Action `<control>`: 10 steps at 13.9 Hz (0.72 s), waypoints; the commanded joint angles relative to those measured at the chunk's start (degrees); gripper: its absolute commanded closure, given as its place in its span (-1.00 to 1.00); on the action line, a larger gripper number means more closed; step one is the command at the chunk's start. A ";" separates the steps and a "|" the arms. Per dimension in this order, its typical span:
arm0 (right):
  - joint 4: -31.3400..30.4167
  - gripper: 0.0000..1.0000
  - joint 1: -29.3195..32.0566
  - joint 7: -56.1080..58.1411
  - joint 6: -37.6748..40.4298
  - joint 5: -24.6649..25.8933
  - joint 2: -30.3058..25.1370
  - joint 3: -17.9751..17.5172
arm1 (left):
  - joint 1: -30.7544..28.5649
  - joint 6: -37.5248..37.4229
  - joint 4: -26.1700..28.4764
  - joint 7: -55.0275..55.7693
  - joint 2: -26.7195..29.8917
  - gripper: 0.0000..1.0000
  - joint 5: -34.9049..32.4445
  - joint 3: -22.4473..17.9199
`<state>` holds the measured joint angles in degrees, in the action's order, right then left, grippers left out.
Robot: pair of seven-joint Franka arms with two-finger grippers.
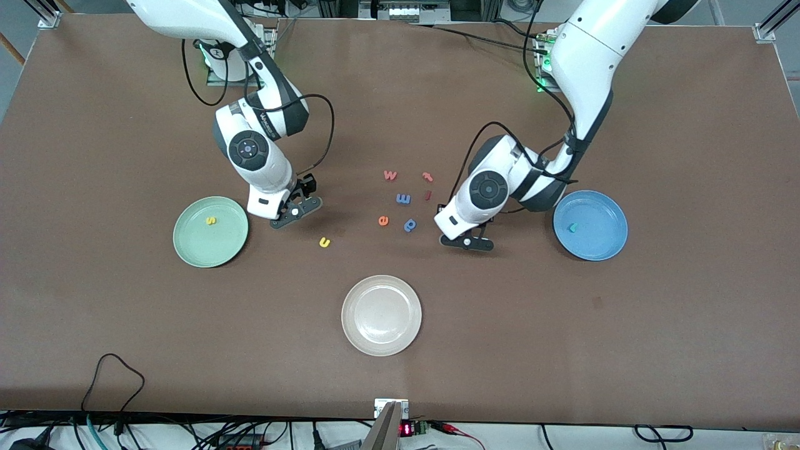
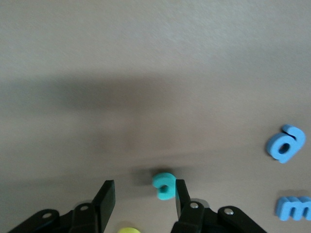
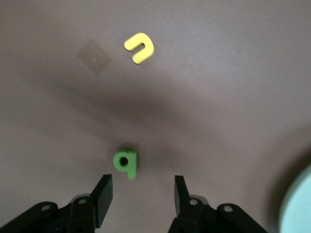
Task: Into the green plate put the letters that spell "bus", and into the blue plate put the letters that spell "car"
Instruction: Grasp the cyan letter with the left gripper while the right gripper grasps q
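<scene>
The green plate [image 1: 187,240] holds a yellow "s" [image 1: 211,220]. My right gripper [image 1: 294,209] hangs low beside it, open [image 3: 143,181]. Just off its fingertips a green "b" [image 3: 125,162] lies on the table, hidden in the front view. The yellow "u" [image 1: 324,242] [image 3: 139,47] lies on the bare table nearby. The blue plate [image 1: 600,240] holds one teal letter [image 1: 570,227]. My left gripper [image 1: 465,240] is open [image 2: 144,188], low over the table beside that plate. A teal hooked letter [image 2: 164,185] lies against one fingertip. A bit of yellow [image 2: 127,230] shows between the jaws.
Loose letters lie between the arms: a red "w" [image 1: 390,175], two small red ones [image 1: 427,176] [image 1: 427,195], a blue "m" [image 1: 403,199], an orange "e" [image 1: 383,220] and a blue "a" [image 1: 410,224]. An off-white plate [image 1: 381,347] sits nearer the front camera.
</scene>
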<state>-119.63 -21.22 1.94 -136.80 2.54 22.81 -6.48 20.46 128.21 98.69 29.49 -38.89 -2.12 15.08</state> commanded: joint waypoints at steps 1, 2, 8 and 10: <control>-0.08 -0.19 -0.75 -0.10 -3.64 0.01 2.14 0.50 | 0.72 -0.33 -0.78 1.54 -0.48 -0.17 -0.17 -0.31; 0.01 -0.19 -1.01 -0.18 -4.52 -0.08 2.76 0.50 | 0.72 -0.33 -0.78 1.54 -0.57 -0.17 -0.17 -0.31; 0.27 -0.18 -3.12 -3.61 -6.02 -0.08 4.70 0.50 | 0.63 2.21 -0.69 1.71 -1.88 -0.16 -0.35 -0.31; 0.27 -0.06 -3.13 -3.96 -5.76 0.09 4.61 0.50 | 0.63 3.09 -0.60 2.06 -2.24 -0.15 -0.34 -0.31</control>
<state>-119.62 -23.53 -0.75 -142.27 2.53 27.39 -6.47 20.99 130.36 98.71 30.61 -40.28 -2.12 14.80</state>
